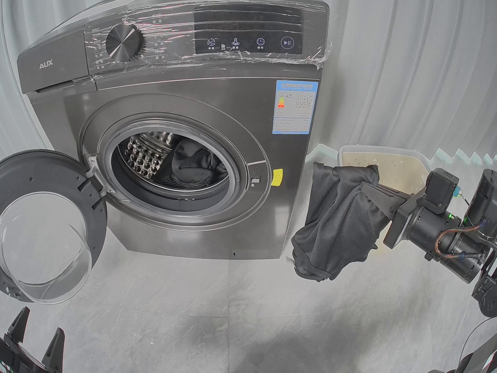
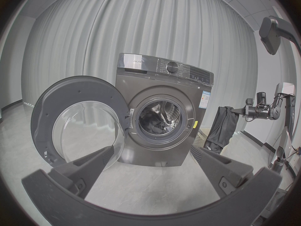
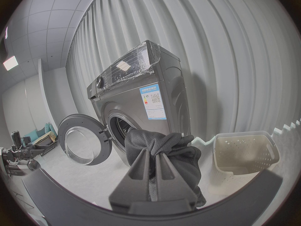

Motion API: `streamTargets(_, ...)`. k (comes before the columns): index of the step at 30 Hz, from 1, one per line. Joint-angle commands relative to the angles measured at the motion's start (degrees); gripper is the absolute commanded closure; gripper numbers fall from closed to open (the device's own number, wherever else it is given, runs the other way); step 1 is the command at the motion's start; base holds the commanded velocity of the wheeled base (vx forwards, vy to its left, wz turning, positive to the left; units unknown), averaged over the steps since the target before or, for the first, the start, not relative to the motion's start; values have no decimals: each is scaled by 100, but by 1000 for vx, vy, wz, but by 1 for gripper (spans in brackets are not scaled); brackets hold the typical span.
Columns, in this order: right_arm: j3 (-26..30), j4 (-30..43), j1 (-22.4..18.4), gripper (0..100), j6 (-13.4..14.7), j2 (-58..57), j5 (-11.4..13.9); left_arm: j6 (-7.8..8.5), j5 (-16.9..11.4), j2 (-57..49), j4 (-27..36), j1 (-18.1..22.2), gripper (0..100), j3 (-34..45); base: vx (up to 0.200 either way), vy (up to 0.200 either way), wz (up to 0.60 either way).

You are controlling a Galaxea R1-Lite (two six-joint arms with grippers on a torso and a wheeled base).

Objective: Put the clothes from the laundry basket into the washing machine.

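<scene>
Holding a dark garment (image 1: 336, 224) clamped in its closed fingers, the right gripper (image 1: 374, 191) hangs off the washing machine's (image 1: 171, 86) right flank, clear of the floor. Recommend swinging it round to the machine's front, lifting the trailing hem over the drum opening's (image 1: 173, 164) lip and reaching well inside before letting go. The left gripper (image 1: 41, 323), fingers spread and empty, sits before the machine by its open door (image 1: 46, 182).

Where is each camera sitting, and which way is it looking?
Head: up top, looking down at the washing machine; right fingers holding a dark garment show.
Left wrist: low, facing the open door; its open left fingers show.
Right wrist: near the laundry basket, facing the machine; its fingers shut on the garment.
Shared: all three see the machine and garment.
</scene>
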Motion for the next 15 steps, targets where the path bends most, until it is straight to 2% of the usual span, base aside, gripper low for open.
streamTargets(1, 0, -2, -2, 100, 1, 9, 0, -2, 0, -84, -1, 1, 0, 101, 0, 200, 0)
streamTargets(15, 35, -11, 7, 100, 1, 9, -8, 16, 0, -84, -1, 1, 0, 101, 0, 200, 0)
